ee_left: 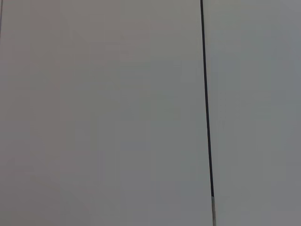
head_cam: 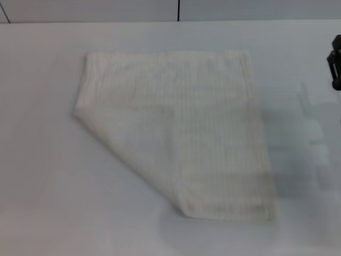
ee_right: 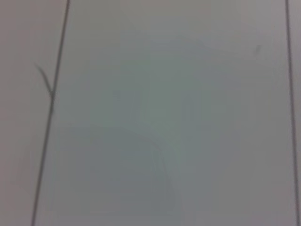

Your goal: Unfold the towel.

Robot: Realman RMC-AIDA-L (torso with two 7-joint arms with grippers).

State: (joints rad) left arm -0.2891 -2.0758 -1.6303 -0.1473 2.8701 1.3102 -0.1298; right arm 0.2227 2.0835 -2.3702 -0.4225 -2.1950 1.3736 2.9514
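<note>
The cream-white ribbed towel (head_cam: 181, 133) lies flat in the middle of the white table (head_cam: 42, 202) in the head view. Its near-left corner is folded over onto the cloth, which leaves a long slanted fold edge from the left side to the front. A small dark part of my right gripper (head_cam: 335, 63) shows at the right edge of the head view, clear of the towel. My left gripper is out of view. Neither wrist view shows the towel or any fingers.
The table's far edge (head_cam: 170, 21) meets a grey wall with a dark vertical seam (head_cam: 178, 9). The left wrist view shows a plain grey surface with a dark seam (ee_left: 205, 103). The right wrist view shows a grey surface with two thin seams (ee_right: 49, 113).
</note>
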